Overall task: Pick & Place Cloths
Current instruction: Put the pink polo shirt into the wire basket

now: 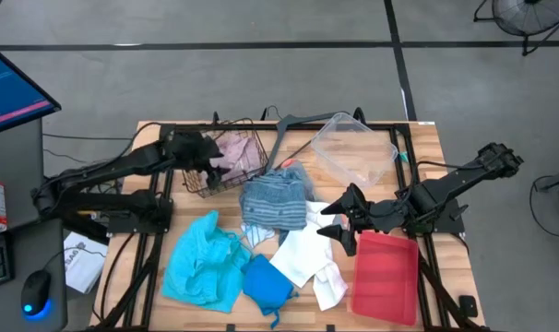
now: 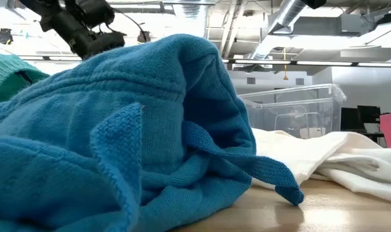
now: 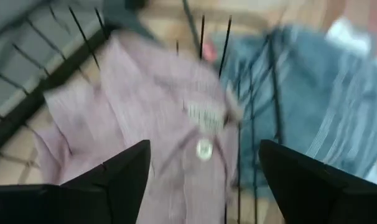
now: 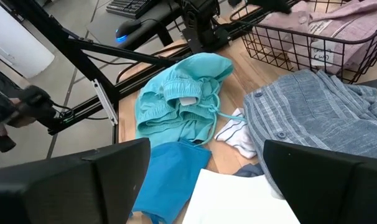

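We start at the left gripper (image 1: 208, 162), whose two fingers (image 3: 114, 180) stand spread apart with nothing between them, closing just above a pink shirt (image 3: 163, 124) that lies in the wire basket (image 1: 226, 159) at about eleven o'clock on the table (image 1: 425, 138). On that pink shirt we see one white button and one woven label; its writing is too blurred for us to read.

The right gripper (image 1: 339, 221) also has its fingers (image 4: 83, 180) wide apart and empty. It hovers at about three o'clock from the table's centre, beside the white cloth (image 1: 309, 258) and just above the flat red tray (image 1: 384, 275).

Counting the cloths in the overhead view, we find at least seven. One is the pink shirt in the basket. One is a blue-grey striped shirt (image 1: 274, 201) at the centre, touching the basket's near side. One is a turquoise garment (image 1: 204, 258) at about eight o'clock, showing a pale tag at its waistband and a drawstring in the right wrist view. One is a bright blue knitted cloth (image 1: 265, 281) at about seven o'clock, just beside the turquoise one. One is the white cloth at about five o'clock. One is a small white-and-blue striped rag (image 4: 238, 138) between the turquoise garment and the striped shirt. One is a dark grey-blue cloth under the striped shirt.

We also count one clear plastic bin (image 1: 355, 148) at one o'clock, one grey hanger (image 1: 293, 129) at twelve o'clock, one wire basket and one red tray. We can read no brand on any of them.
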